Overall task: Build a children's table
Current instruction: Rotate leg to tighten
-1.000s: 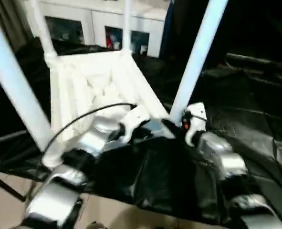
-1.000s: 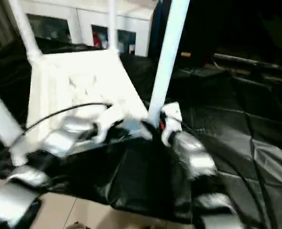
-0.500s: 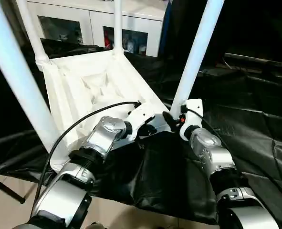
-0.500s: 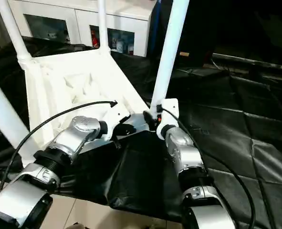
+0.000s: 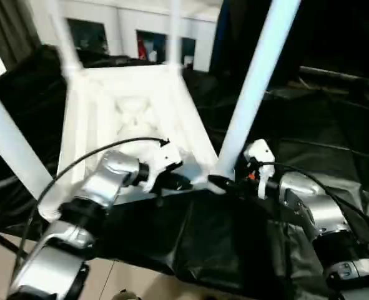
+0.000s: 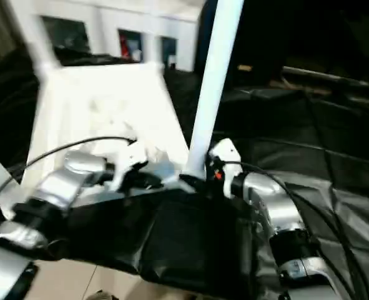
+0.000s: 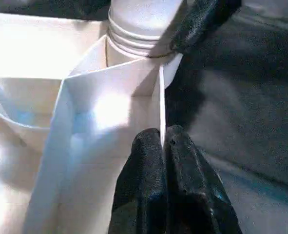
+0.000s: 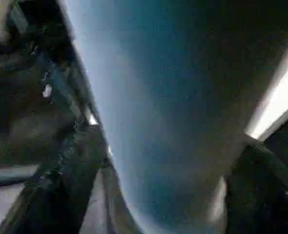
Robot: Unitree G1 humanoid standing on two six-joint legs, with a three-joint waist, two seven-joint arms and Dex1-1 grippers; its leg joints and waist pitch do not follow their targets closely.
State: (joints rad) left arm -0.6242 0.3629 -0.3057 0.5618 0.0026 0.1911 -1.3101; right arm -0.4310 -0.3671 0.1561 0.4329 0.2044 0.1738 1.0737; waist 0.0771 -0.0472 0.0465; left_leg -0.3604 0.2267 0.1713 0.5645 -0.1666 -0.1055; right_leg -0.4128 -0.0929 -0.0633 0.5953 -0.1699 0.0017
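Your left gripper (image 7: 163,146) is pinched shut on the thin rim of the upturned table top (image 5: 128,106); keep that hold steady. Your right gripper (image 5: 225,185) straddles the base of the near leg (image 5: 253,87), seemingly with slack; steady it before letting go.

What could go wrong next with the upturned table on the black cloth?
1. The left tool pinches only a thin rim of the tabletop; it may slip.
2. The right tool straddles the near leg without clamping; the leg may be knocked askew.
3. The black cloth is wrinkled and may let the tabletop slide.
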